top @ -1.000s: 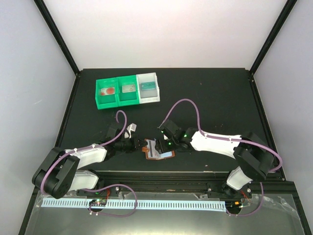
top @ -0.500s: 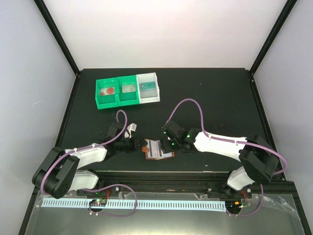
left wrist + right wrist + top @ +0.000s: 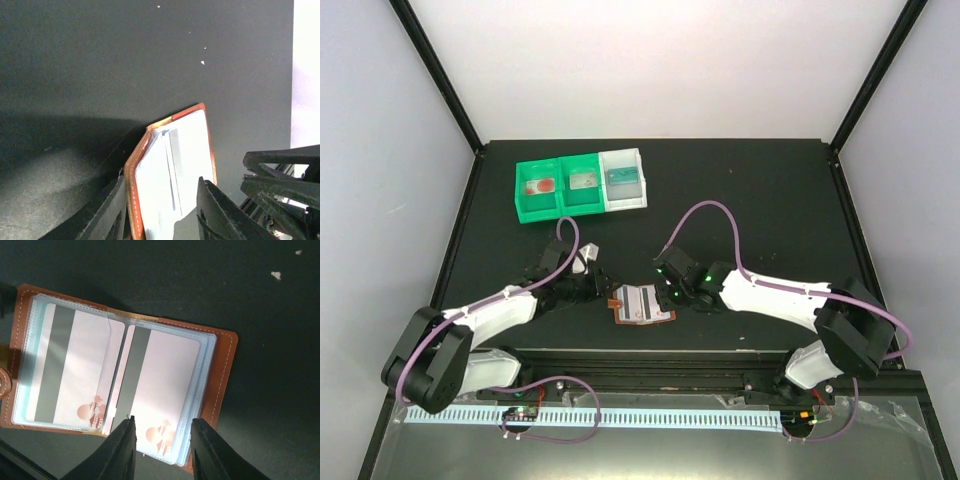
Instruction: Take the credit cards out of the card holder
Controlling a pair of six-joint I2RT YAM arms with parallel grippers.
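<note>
Left gripper (image 3: 160, 182): sits low over the black table (image 3: 760, 200), fingers parted, gripping nothing; frames the near end of the card holder (image 3: 642, 305) in the wrist view, contact impossible to tell. Card holder: lies open on the table between both grippers, brown cover down, clear pockets up. Credit cards (image 3: 165, 375): sit inside the pockets, pale pink with grey stripes, one showing on each side. Right gripper (image 3: 162, 422): stands over the holder's right half, fingers parted, tips at that card's lower edge.
</note>
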